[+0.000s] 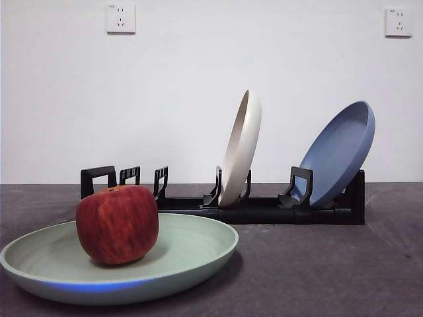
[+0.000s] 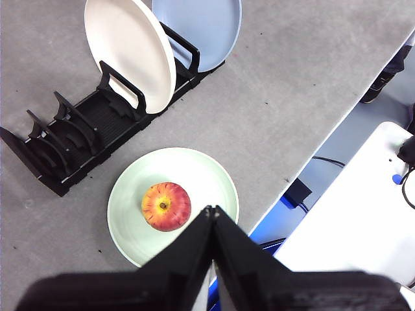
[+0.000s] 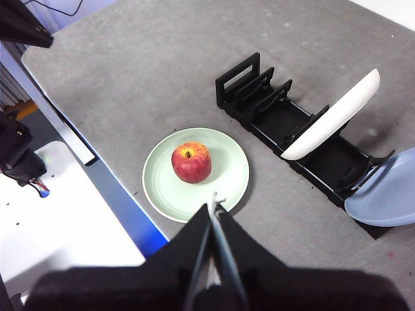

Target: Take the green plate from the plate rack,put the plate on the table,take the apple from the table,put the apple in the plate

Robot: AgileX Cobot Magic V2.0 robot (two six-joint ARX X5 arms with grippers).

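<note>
Pictured flat on the table (image 1: 330, 277), near its front edge: the green plate (image 1: 192, 254), with the apple (image 1: 117, 224) resting inside it, stem end up and showing a yellow-orange patch from above. Sat slightly off the plate's centre, touching the plate floor and clear of the rim. Stood behind the plate, a little apart from it: the plate rack (image 1: 264, 210), long, low and black. Held 2 plates on edge, leaning in their slots: a cream-white plate (image 1: 241, 146) near the middle and a blue plate (image 1: 337, 153) at 1 end. Left vacant at the other end: several upright holders, beside the loop handle. Mounted on the white wall (image 1: 198, 99) behind: 2 sockets (image 1: 120, 18), 1 toward each upper corner.

Hung high above the table, well clear of everything: left gripper (image 2: 212, 210), its 2 black jaws pressed together with nothing between them, tips over the plate's near rim as seen from the wrist camera. Likewise raised above the table edge: right gripper (image 3: 214, 202), jaws closed to a point and holding nothing. Neither arm visible from the front camera.
</note>
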